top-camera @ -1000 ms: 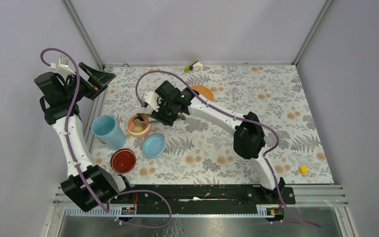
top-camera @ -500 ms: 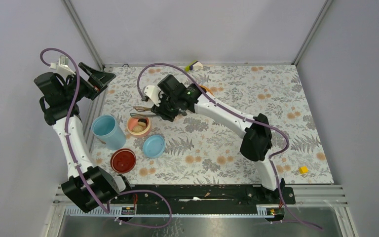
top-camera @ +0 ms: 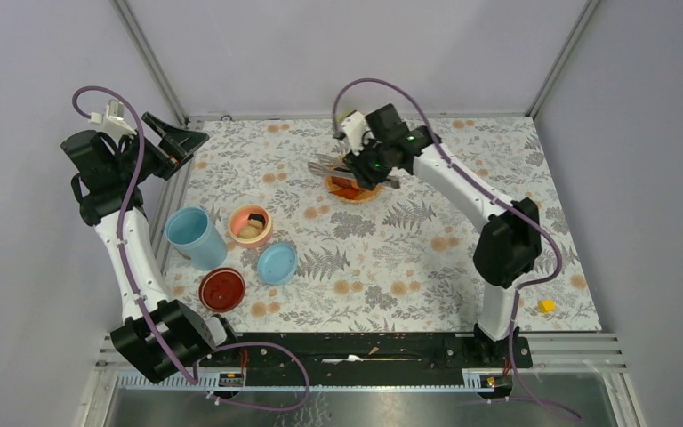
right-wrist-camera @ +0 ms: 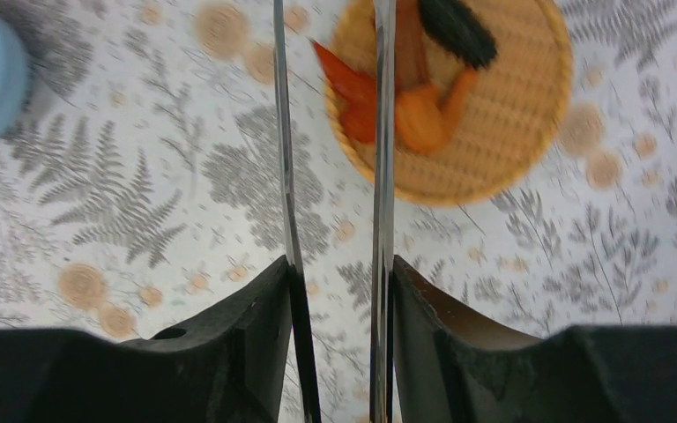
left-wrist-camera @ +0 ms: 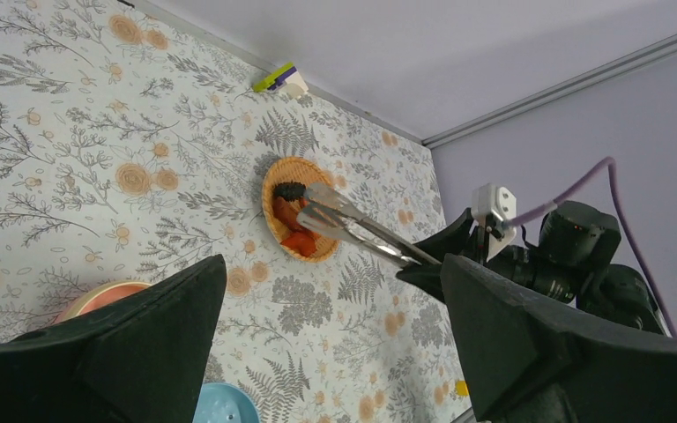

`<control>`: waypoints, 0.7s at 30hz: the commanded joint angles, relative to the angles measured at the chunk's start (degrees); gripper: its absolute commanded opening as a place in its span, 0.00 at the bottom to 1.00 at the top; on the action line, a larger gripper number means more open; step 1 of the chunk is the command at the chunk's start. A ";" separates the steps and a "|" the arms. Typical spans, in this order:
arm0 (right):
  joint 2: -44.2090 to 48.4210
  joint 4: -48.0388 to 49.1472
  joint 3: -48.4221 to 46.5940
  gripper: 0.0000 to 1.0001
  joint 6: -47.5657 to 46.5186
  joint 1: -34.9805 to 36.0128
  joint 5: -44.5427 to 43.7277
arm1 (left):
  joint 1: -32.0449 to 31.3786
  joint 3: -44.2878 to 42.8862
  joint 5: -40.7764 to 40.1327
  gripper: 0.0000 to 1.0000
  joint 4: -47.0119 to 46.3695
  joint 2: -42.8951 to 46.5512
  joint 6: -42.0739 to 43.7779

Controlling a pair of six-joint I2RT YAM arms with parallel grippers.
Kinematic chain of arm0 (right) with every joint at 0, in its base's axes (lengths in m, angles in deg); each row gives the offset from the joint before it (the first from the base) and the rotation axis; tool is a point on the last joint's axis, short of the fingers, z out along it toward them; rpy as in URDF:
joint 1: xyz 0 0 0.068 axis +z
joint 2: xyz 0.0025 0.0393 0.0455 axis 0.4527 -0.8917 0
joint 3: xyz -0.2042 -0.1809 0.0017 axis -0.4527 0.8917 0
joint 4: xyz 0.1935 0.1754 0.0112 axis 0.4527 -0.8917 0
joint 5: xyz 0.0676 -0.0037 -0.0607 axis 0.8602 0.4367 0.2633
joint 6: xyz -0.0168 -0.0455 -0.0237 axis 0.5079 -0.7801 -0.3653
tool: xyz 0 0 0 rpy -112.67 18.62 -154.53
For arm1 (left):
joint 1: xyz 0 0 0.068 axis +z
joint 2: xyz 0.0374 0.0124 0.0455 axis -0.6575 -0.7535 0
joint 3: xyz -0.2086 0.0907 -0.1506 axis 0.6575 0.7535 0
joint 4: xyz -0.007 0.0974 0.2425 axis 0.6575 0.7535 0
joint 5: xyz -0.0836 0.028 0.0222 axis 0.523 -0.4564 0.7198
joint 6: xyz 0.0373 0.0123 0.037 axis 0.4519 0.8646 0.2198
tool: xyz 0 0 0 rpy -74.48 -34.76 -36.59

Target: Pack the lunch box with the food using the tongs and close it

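While right jaws grip the long silver metal tongs (left-wrist-camera: 353, 229), tips stand apart over orange toy chunks (right-wrist-camera: 423, 119) just ahead | left jaws wide, empty | risk: smooth tips may drop a chunk before the pink-orange round bowl (top-camera: 251, 241), well apart.

Bright, even, diffuse light; one view is smeared.
From above, the worktop (top-camera: 391, 258) is evenly lit, with only faint, soft shadows under the arms and no glare. The right wrist view is blurred: the orange plate (right-wrist-camera: 511, 132) and fern print smear, and pale glints run along the tongs (right-wrist-camera: 379, 176). In the left wrist view the left pincer (left-wrist-camera: 331, 291) shows as soft, near-black shapes.
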 commanded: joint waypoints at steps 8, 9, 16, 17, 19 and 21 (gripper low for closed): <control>6.87 1.26 9.54 0.48 -6.12 -10.34 -0.99 | 0.29 -0.98 1.81 0.99 -2.53 -0.64 1.00; 6.55 1.38 9.56 0.48 -7.15 -10.49 -1.46 | 0.29 -0.99 1.80 0.99 -2.63 -0.68 0.88; 2.16 1.40 6.98 0.48 -12.59 -10.70 -3.79 | 0.29 -0.94 1.78 0.99 -2.64 -0.27 0.71; 1.57 1.35 6.52 0.48 -13.03 -10.74 -3.81 | 0.29 -0.86 1.69 0.99 -2.64 -0.20 0.73; 0.30 1.42 5.61 0.48 -13.90 -10.68 -3.93 | 0.28 -0.81 1.69 0.99 -2.67 -0.16 0.68; -0.84 1.40 4.56 0.48 -14.56 -10.70 -4.48 | 0.29 -0.90 1.67 0.99 -2.67 -0.22 0.67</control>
